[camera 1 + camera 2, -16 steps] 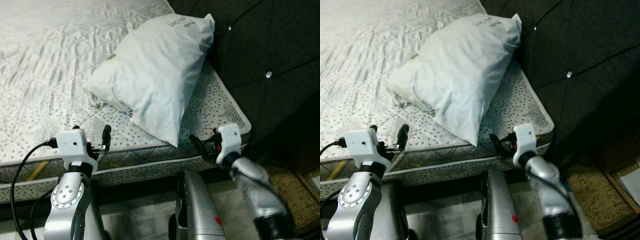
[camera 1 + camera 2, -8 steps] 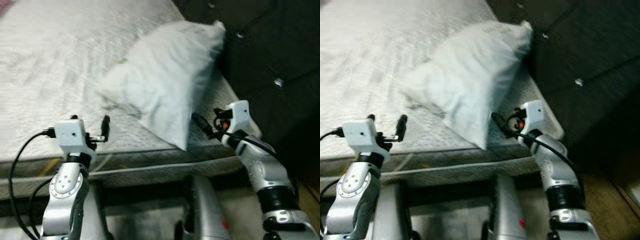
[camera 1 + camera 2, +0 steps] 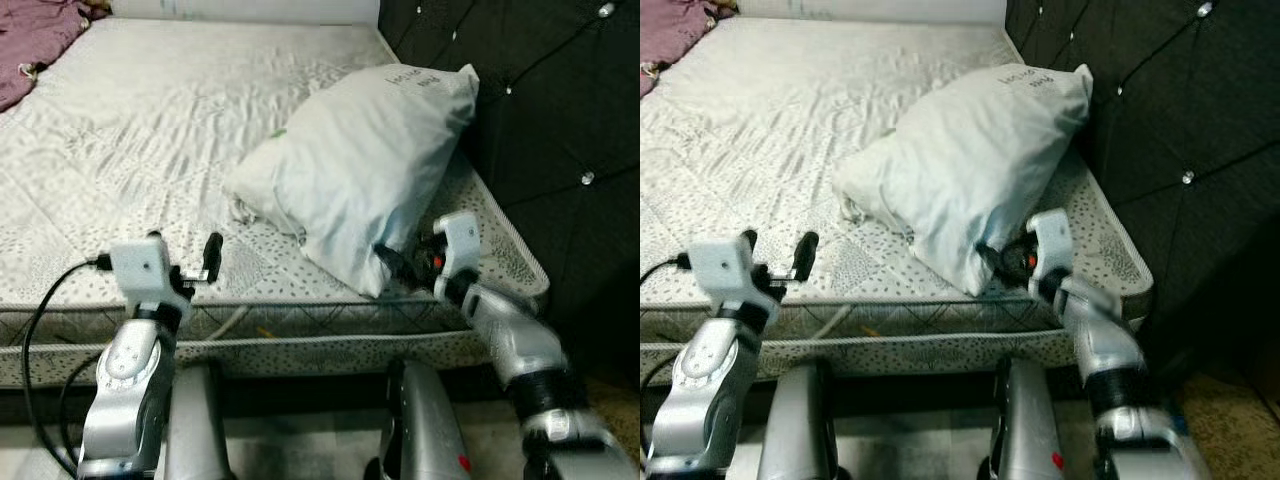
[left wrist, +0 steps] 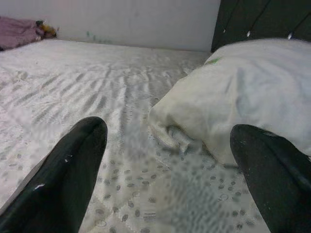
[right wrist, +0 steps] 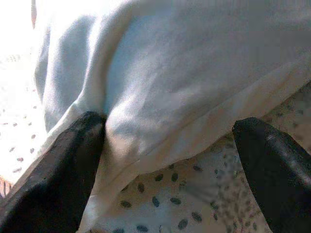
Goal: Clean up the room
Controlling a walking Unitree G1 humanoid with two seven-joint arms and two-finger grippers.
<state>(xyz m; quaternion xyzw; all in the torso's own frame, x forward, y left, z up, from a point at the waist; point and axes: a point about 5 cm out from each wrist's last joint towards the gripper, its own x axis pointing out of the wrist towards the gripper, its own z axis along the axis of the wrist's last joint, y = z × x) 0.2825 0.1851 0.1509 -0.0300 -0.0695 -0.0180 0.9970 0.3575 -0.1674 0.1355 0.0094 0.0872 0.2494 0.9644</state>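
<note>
Right gripper spread wide, one finger touching the near corner of the white pillow, closer in than a second ago. Left gripper parted, hovering at the mattress edge, well apart from the pillow. Beyond, pillow leaning against the dark headboard.

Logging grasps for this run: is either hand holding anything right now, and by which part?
Nothing is held. The right hand is open at the pillow's near corner, not closed on it; the left hand is open above the mattress.
</note>
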